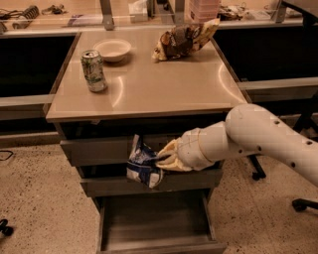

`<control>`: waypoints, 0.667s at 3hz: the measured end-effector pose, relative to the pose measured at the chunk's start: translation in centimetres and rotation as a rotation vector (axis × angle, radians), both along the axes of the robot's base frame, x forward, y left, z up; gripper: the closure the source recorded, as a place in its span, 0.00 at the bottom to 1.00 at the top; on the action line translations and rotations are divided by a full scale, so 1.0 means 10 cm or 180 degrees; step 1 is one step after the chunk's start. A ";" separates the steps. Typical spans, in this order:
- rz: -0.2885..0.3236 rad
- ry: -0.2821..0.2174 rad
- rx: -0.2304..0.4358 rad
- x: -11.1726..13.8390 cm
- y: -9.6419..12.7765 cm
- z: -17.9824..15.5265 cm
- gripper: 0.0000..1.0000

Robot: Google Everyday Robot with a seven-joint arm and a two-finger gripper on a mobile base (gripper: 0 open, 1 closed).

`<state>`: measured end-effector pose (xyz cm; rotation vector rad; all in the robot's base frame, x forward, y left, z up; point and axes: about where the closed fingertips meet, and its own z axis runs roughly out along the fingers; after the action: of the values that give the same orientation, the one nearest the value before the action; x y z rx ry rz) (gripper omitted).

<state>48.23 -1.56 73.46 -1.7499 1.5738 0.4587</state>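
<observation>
My gripper (158, 159) is shut on a blue and white snack bag (141, 163), holding it in front of the middle drawer fronts of a tan cabinet (149, 84). The bag hangs crumpled at the gripper's left, well above the open bottom drawer (154, 218). My white arm (258, 136) reaches in from the right. On the cabinet top stand a green soda can (93, 70) at the left, a white bowl (113, 49) behind it, and a brown chip bag (181, 39) at the back right.
The bottom drawer is pulled out toward me and looks bare inside. Chair wheels (300, 203) sit on the speckled floor at the right. Dark shelving flanks the cabinet on both sides, and a cluttered counter (64, 15) runs along the back.
</observation>
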 end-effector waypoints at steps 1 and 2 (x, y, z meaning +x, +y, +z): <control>0.0071 -0.0260 -0.0171 -0.19 0.23 0.75 1.00; 0.0071 -0.0260 -0.0171 -0.19 0.23 0.75 1.00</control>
<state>46.37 0.70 80.93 -1.8053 1.5234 0.3542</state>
